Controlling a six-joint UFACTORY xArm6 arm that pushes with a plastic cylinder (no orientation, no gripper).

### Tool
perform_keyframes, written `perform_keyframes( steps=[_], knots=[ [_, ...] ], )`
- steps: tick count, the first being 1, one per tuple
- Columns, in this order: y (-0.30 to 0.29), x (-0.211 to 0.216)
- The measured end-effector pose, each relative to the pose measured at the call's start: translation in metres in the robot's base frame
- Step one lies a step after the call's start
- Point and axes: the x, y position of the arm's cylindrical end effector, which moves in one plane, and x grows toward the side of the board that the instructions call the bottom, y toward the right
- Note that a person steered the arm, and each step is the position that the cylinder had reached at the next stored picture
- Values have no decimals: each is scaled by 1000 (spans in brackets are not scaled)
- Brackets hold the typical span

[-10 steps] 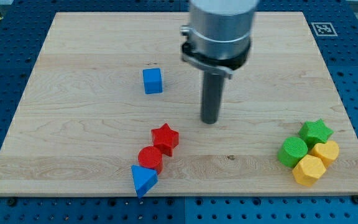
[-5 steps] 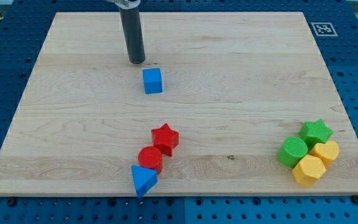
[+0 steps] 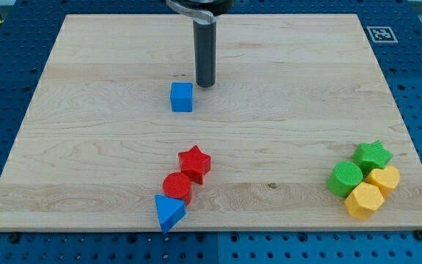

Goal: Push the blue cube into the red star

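Observation:
The blue cube (image 3: 182, 97) sits on the wooden board (image 3: 86, 154) left of centre in the upper half. My tip (image 3: 206, 85) stands just above and to the right of the cube, very close to its upper right corner; I cannot tell if it touches. The red star (image 3: 194, 163) lies lower on the board, well below the cube and slightly right of it.
A red cylinder (image 3: 176, 186) touches the star's lower left, and a blue triangular block (image 3: 168, 212) lies below it near the bottom edge. At the lower right sit a green star (image 3: 372, 155), a green cylinder (image 3: 344, 178) and two yellow blocks (image 3: 372, 190).
My tip went from right of centre to above the cube's left, then across to its upper right. The blue cube has shifted very slightly right and down.

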Motion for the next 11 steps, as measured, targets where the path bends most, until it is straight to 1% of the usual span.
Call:
perform_keyframes(
  steps=[1, 2, 3, 4, 5, 7, 8, 10, 11],
  knots=[
    [-21, -6],
    [-45, 2],
    [-56, 8],
    [-56, 16],
    [-52, 34],
    [-3, 50],
    [8, 60],
    [-7, 68],
    [-8, 95]
  ],
)
